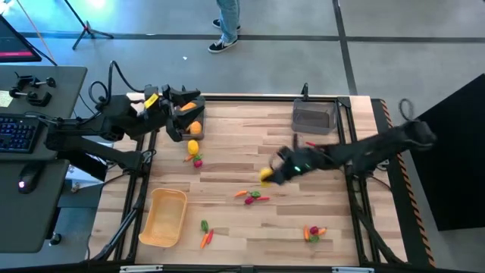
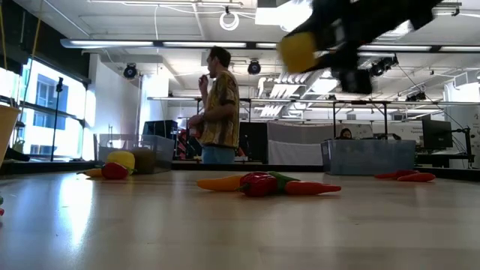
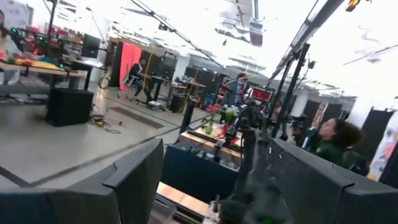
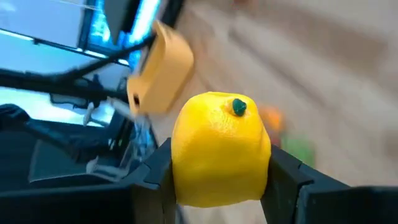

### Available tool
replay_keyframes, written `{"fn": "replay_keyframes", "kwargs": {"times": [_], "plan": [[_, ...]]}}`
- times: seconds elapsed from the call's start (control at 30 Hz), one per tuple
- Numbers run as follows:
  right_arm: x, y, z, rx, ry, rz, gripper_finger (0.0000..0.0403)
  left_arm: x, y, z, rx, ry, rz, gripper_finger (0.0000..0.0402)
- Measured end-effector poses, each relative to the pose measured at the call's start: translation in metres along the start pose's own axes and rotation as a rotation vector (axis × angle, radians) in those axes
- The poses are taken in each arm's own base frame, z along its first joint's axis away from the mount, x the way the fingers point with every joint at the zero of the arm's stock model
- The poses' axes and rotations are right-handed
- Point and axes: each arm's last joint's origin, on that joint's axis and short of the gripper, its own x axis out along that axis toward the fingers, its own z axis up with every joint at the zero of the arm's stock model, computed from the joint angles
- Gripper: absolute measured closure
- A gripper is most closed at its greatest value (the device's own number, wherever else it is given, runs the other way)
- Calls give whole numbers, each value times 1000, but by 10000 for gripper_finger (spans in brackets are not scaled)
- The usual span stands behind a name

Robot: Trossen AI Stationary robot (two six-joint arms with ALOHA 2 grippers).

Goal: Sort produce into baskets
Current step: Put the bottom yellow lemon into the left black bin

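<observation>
right end effector [image 4: 219, 180] grips a yellow lemon [image 4: 219, 149] above the table [image 1: 250, 155].

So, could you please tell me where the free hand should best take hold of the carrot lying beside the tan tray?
Probably across the orange carrot's thicker middle, from straight above: it lies flat on the table, and the red pepper crowds one side.

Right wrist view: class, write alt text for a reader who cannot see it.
The right gripper holds a yellow lemon between its two dark fingers, lifted above the wooden table. Behind it, blurred, lies the tan tray.
</observation>
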Motion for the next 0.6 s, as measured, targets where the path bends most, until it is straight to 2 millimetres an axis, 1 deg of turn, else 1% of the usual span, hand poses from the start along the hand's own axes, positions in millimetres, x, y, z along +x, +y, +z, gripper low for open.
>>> {"fn": "replay_keyframes", "kwargs": {"times": [0.1,0.2,0.3,0.37,0.4,0.47,0.6], "plan": [[27,-22,33,-50,-69,44,256,0,0,2,-53,-16,-5,123],[48,-44,59,-64,-159,102,256,0,-1,6,-94,-53,-14,123],[68,-58,83,-58,-225,115,256,0,-2,8,-106,-76,-19,123],[84,-60,100,-59,-229,126,255,0,-2,8,-110,-85,-22,123],[92,-57,110,-74,-222,144,255,1,-2,8,-112,-89,-22,123],[110,-48,128,-112,-205,185,255,1,-2,8,-111,-87,-21,123],[140,-32,164,-162,-226,182,254,3,-3,6,-117,-82,-20,123]]}}
